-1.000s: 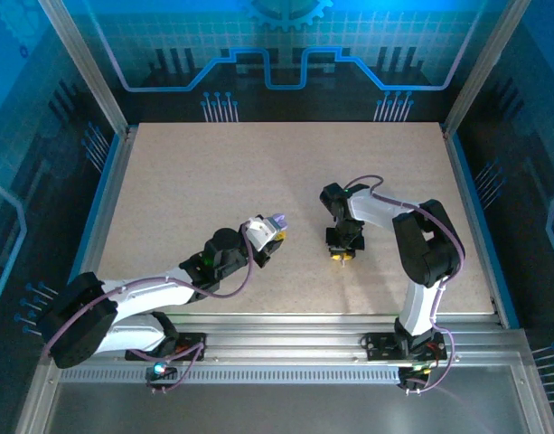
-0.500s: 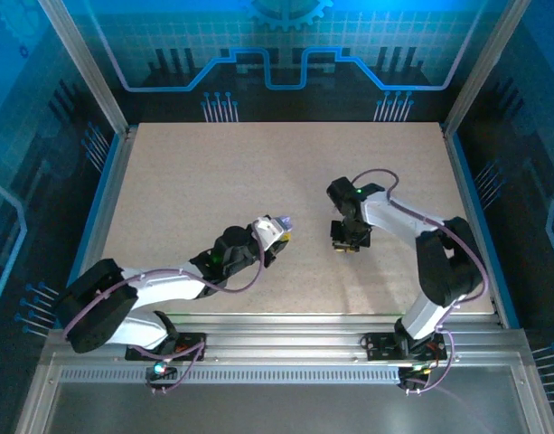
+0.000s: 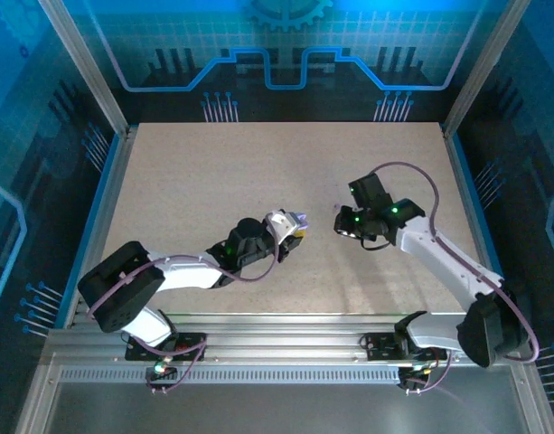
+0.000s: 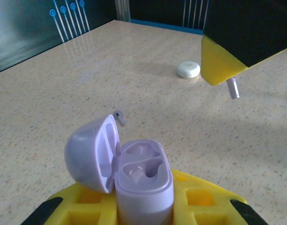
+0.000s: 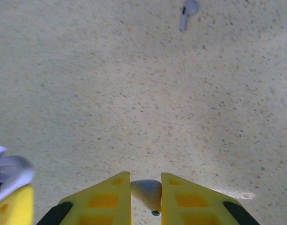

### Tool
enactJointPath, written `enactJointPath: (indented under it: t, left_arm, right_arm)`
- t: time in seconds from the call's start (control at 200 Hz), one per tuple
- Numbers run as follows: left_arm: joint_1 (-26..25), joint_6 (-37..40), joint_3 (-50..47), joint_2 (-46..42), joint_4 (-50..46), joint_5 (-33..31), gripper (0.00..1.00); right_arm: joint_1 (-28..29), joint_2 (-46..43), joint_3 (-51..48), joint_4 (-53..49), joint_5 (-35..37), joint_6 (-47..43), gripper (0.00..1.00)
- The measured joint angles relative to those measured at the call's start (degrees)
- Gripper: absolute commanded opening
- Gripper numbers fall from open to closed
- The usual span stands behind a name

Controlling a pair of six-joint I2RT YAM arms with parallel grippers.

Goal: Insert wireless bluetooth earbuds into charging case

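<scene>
Left arm (image 3: 191,269) stretched low, left end effector (image 3: 295,233) clamped on open charging case (image 4: 143,180), right arm (image 3: 439,258) reaching inward, right end effector (image 5: 146,193) pinching earbud (image 5: 146,189)

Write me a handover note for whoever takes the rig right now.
Left gripper: shut on the open case; both slots look empty.
Right gripper: shut on one earbud, hanging near the case.
Second earbud: lying on the table just beyond the case.
Done: case open, first earbud picked up.
Left: seat it, then fetch and seat the second.
</scene>
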Motion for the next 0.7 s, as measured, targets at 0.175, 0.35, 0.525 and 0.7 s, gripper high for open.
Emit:
enactJointPath:
  t: [0.175, 0.35, 0.525, 0.7]
  left_arm:
    - [0.0, -0.63, 2.05, 1.95, 1.64, 2.43, 0.17]
    - [-0.07, -1.42, 2.89, 3.13, 3.13, 4.33, 0.17]
    - [-0.11, -1.88, 3.23, 3.32, 4.72, 5.42, 0.17]
    - [-0.17, -1.88, 3.23, 3.32, 5.42, 6.05, 0.17]
  right_arm:
    - [0.09, -6.19, -3.65, 5.92, -0.83, 0.72, 0.18]
    - [0.11, -10.86, -7.3, 12.33, -3.1, 0.68, 0.19]
    - [0.68, -12.5, -10.27, 18.1, -5.84, 0.24, 0.19]
    - [1.44, -12.98, -11.17, 23.26, -8.33, -0.83, 0.19]
